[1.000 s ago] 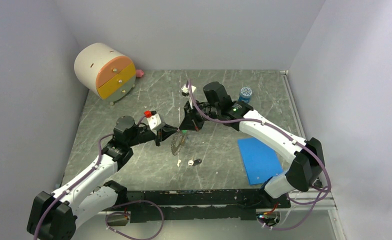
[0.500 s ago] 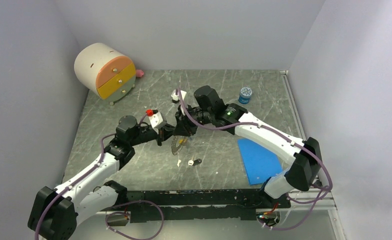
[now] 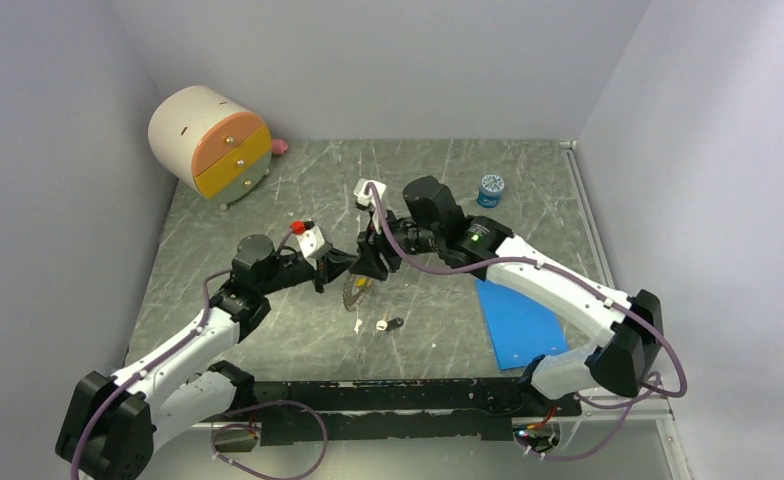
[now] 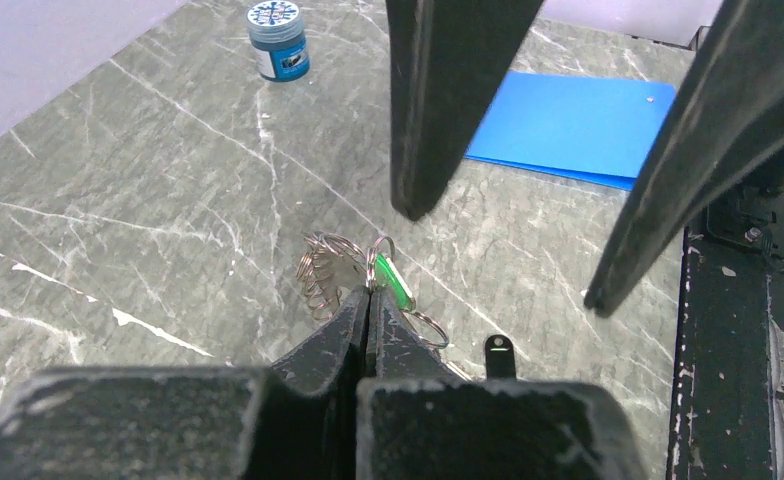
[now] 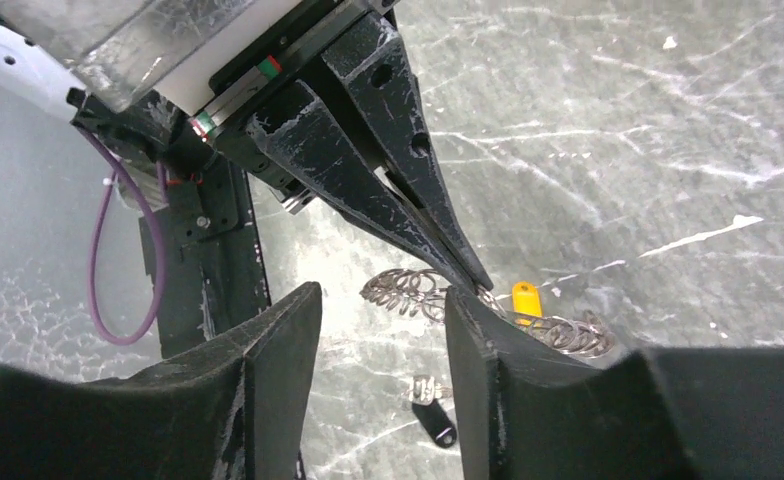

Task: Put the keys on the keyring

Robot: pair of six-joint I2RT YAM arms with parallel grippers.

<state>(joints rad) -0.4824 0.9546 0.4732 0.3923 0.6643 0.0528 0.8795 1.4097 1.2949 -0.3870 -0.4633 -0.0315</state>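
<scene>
The keyring (image 4: 320,272), a thin silvery hoop with a coiled edge, hangs over the table with my left gripper (image 4: 369,296) shut on it. A green-headed key (image 4: 394,284) sits at the ring right beside the left fingertips. In the right wrist view the keyring (image 5: 405,290) shows with a yellow-headed key (image 5: 526,298) by it. My right gripper (image 5: 383,295) is open and holds nothing, its fingers (image 4: 436,100) just above the ring. From above, the keyring (image 3: 355,293) hangs between both grippers. A black-headed key (image 3: 394,323) and a small white piece (image 3: 358,325) lie on the table below.
A round drawer box (image 3: 211,140) stands at the back left with a pink bit (image 3: 279,147) behind it. A small blue jar (image 3: 491,188) is at the back right. A blue sheet (image 3: 518,320) lies near the right arm.
My right gripper has gone from shut to open and shifted a little left and nearer, over the ring. The left gripper keeps its hold on the keyring.
</scene>
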